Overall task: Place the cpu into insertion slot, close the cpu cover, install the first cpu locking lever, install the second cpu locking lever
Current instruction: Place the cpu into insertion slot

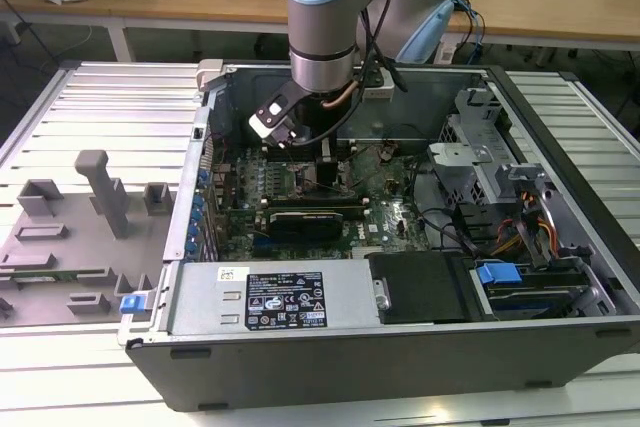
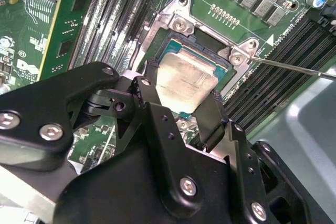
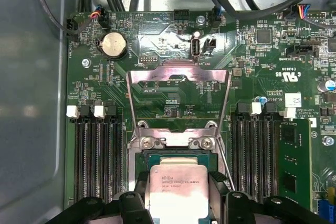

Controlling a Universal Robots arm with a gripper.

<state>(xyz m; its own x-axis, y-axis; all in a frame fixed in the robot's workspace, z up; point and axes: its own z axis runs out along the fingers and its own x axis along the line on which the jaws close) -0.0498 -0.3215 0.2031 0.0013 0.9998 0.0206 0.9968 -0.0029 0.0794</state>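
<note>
In both wrist views the cpu (image 2: 186, 80) (image 3: 178, 195), a small square chip with a pale metal face, sits between my gripper's black fingers (image 2: 149, 93). The gripper (image 2: 182, 85) (image 3: 178, 182) is shut on its two opposite edges. The chip is right over the insertion slot (image 2: 206, 38) (image 3: 135, 167); whether it is fully seated I cannot tell. The cpu cover (image 3: 178, 72), a silvery frame with a square window, stands swung open beyond the socket. A thin locking lever (image 2: 294, 67) juts out beside the socket. In the exterior view the gripper (image 1: 322, 169) reaches down into the computer case.
Black memory slots (image 3: 97, 156) (image 3: 254, 150) flank the socket on both sides. A black graphics card (image 1: 310, 217) lies just in front of the socket area. The case walls (image 1: 400, 347), drive cage (image 1: 480, 167) and cables (image 1: 520, 227) surround the board. A grey fixture tray (image 1: 90, 207) sits at the exterior view's left.
</note>
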